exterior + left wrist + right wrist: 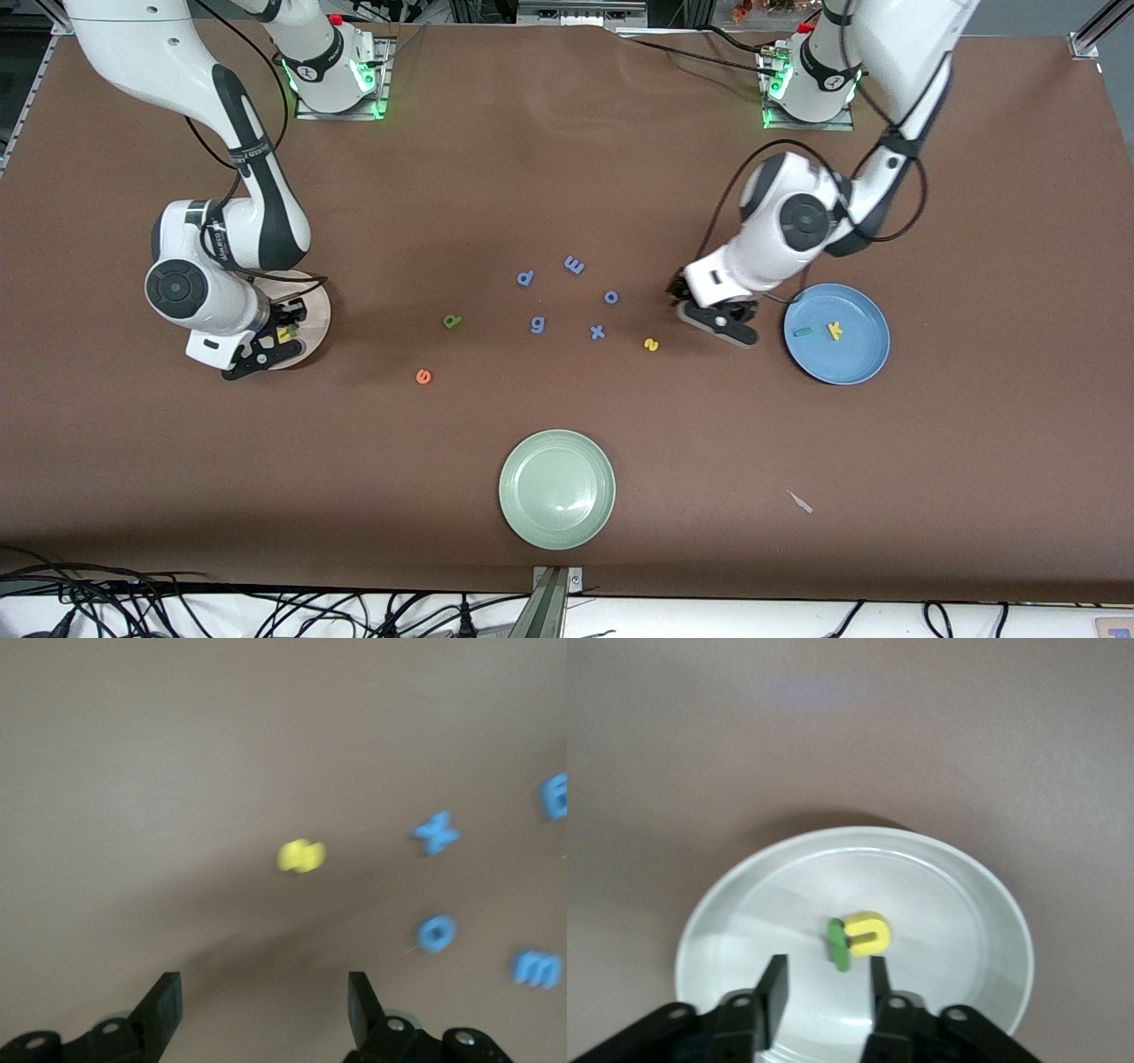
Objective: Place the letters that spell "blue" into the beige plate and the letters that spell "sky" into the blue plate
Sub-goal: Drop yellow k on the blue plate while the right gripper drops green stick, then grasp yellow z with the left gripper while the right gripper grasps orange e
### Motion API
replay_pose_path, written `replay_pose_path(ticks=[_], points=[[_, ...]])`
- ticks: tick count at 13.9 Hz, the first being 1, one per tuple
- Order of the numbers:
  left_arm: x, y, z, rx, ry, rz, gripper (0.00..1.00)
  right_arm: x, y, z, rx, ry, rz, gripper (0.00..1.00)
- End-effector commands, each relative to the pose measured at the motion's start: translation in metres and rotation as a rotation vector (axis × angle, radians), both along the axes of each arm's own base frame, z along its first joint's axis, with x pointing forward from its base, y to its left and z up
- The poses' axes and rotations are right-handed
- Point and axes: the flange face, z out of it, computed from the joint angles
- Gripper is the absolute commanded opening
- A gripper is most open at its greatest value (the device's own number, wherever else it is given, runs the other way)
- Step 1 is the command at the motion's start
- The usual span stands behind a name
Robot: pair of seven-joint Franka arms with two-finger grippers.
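Right gripper (826, 992) over beige plate (735, 895), fingers (774, 990) parted, nothing between them. Yellow u (867, 933) lying near plate's middle, thin green l bar (839, 944) touching its side. Brown table (850, 735) around plate.

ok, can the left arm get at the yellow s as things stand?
Probably yes. The left gripper is open and empty over bare table beside the yellow s, which lies apart from the blue letters, nothing in between.
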Motion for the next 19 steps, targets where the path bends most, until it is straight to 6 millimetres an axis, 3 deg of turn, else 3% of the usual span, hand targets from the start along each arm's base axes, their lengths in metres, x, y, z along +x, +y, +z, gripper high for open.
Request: replay_pose_path(ticks=[1, 2, 4, 7, 9, 14, 16, 17, 19], points=[[0.028, -0.02, -0.022, -0.016, -0.002, 0.031, 0.84, -0.004, 0.047, 0.006, 0.0, -0.027, -0.129, 1.0], [0.028, -0.027, -0.03, -0.012, 0.004, 0.022, 0.84, -0.004, 0.066, 0.008, 0.009, -0.04, -0.164, 1.0], [0.039, -0.02, -0.047, 0.015, -0.001, 0.022, 0.84, 0.002, 0.104, 0.015, 0.028, -0.077, -0.28, 1.0], [0.046, -0.032, -0.05, 0.035, -0.026, -0.011, 0.83, 0.023, 0.153, 0.019, 0.078, -0.117, -0.444, 1.0], [0.046, -0.039, -0.055, 0.044, -0.031, -0.021, 0.83, 0.036, 0.169, 0.022, 0.094, -0.142, -0.491, 1.0], [0.047, -0.043, -0.073, 0.064, -0.028, -0.031, 0.84, 0.056, 0.193, -0.006, 0.168, -0.1, -0.637, 1.0], [0.047, -0.043, -0.074, 0.067, -0.027, -0.033, 0.83, 0.053, 0.2, -0.015, 0.176, -0.084, -0.638, 1.0], [0.046, -0.045, -0.074, 0.067, -0.027, -0.036, 0.76, 0.051, 0.203, -0.022, 0.171, -0.079, -0.632, 1.0], [0.045, -0.045, -0.077, 0.069, -0.024, -0.039, 0.4, 0.054, 0.204, -0.026, 0.17, -0.081, -0.624, 1.0]])
